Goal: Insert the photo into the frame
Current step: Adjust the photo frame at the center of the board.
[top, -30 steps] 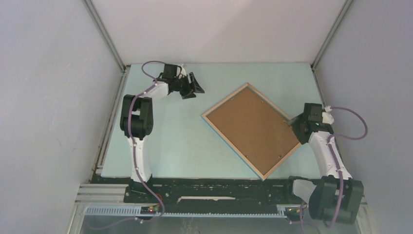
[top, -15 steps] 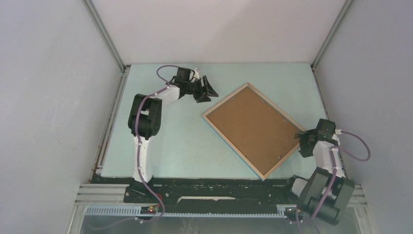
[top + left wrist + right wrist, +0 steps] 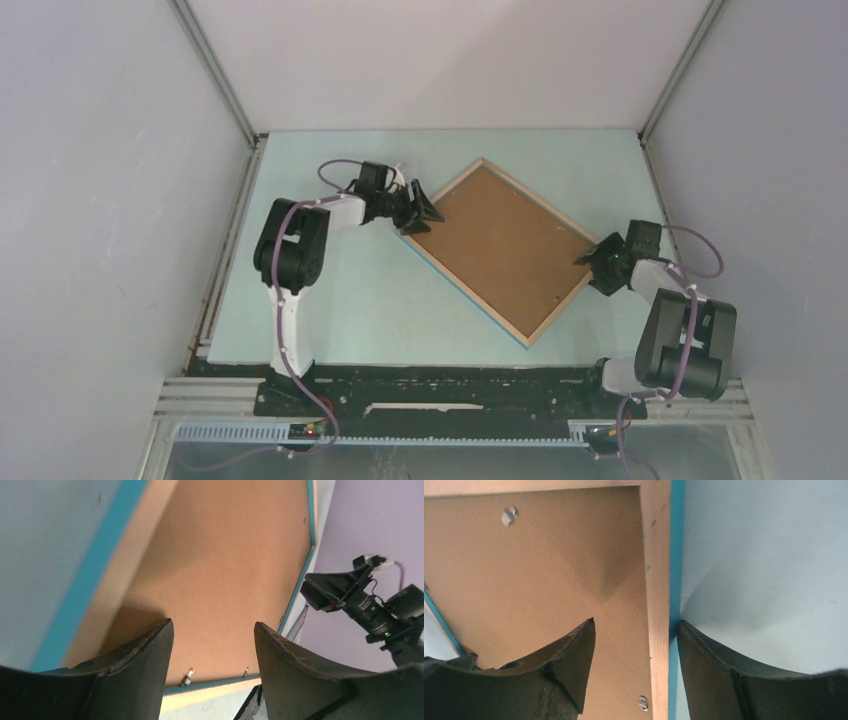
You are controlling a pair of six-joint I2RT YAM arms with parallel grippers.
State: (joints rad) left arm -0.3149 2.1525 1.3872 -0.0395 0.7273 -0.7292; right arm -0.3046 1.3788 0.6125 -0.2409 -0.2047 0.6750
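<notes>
Tabletop (image 3: 340,300) holds the frame (image 3: 497,247) back-up, spread jaws at its opposite corners.

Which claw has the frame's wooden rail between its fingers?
The right claw: the pale rail and turquoise edge of the frame run between its fingers. The left claw shows brown backing board between its fingertips.

Left gripper (image 3: 424,220) jaws parted, right gripper (image 3: 590,253) likewise, arms low

Tbl (image 3: 350,290): frame (image 3: 497,250), back up.
</notes>
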